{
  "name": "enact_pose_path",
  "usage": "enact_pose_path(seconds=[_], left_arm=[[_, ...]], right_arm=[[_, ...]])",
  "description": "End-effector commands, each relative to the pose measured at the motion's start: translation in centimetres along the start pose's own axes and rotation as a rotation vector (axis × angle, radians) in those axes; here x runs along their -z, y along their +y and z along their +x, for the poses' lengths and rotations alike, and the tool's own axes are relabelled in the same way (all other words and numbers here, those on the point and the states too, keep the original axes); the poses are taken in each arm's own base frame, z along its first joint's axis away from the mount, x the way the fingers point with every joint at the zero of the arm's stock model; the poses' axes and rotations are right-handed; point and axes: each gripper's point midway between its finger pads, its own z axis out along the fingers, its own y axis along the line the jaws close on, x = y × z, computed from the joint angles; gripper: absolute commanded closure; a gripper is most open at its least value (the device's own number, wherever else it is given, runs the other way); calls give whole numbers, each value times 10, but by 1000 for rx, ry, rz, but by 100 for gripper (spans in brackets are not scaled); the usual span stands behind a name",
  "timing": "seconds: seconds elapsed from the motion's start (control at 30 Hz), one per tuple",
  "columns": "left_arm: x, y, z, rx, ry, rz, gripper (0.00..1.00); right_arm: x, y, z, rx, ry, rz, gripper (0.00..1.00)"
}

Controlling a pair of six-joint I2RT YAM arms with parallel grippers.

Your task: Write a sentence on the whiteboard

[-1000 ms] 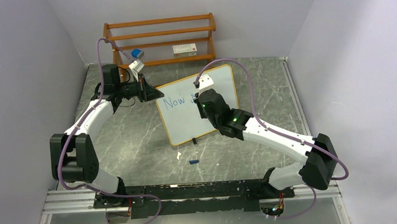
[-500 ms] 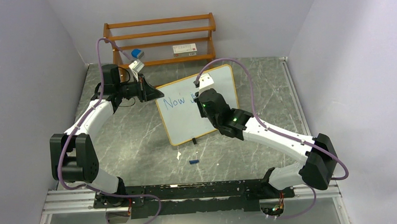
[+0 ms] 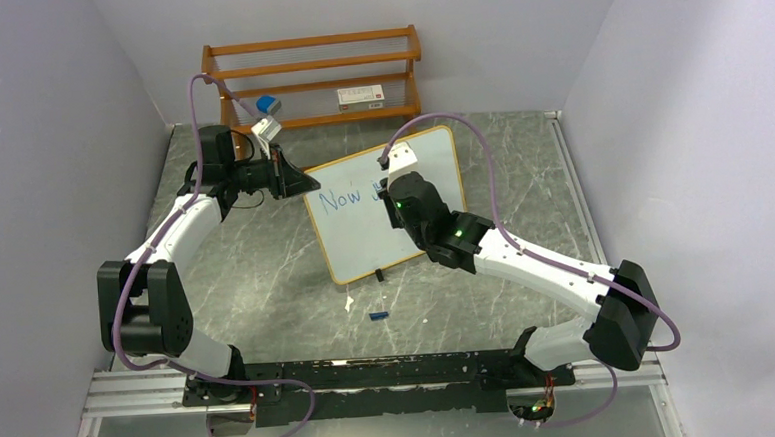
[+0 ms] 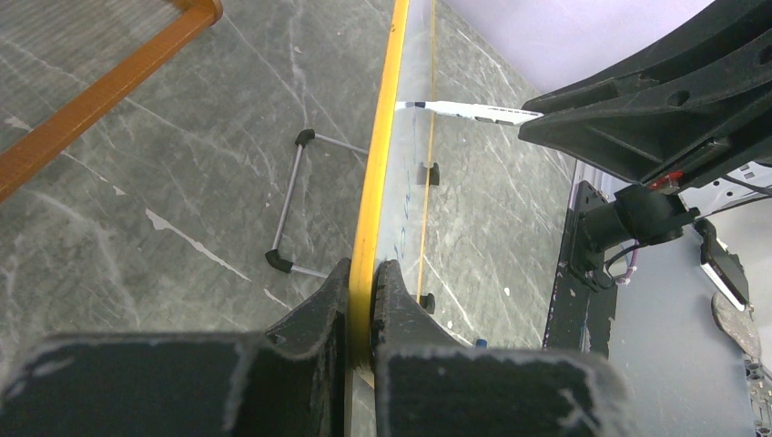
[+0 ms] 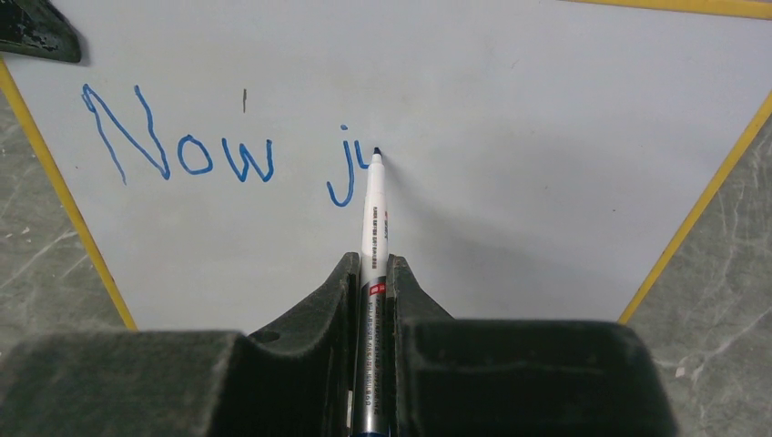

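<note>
Blue lettering step in hand. Right fingers [image 5: 314,319] clenched on marker [image 5: 373,232], tip touching whiteboard [image 5: 528,118] just after "Now ju" of sentence [image 5: 248,164]. Whiteboard stands propped at middle of table [image 3: 256,275], toward far edge. Left fingers [image 4: 319,314] clamped on its yellow frame edge. Next, likely: finish word with light tip pressure and steadied board.

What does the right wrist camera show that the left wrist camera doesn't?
Only the right wrist view shows the whiteboard face-on, with the sentence reading "Now ju". Only the left wrist view shows the wire stand behind it and how the left gripper is shut on its frame. Both show the whiteboard, the marker with its tip at the board, the right gripper holding the marker, and the marble table.
</note>
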Motion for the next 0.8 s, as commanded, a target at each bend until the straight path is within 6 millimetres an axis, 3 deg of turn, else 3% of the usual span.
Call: enact_pose_path(seconds=[0.0,0.77], left_arm=[[-12,31,52,8,128,-116,95],[-12,31,53,11,130,-115,95]], right_arm=[[-5,-1,-10,-20,-37,5,100],[-7,6,-12,-12,-35,-27,100]])
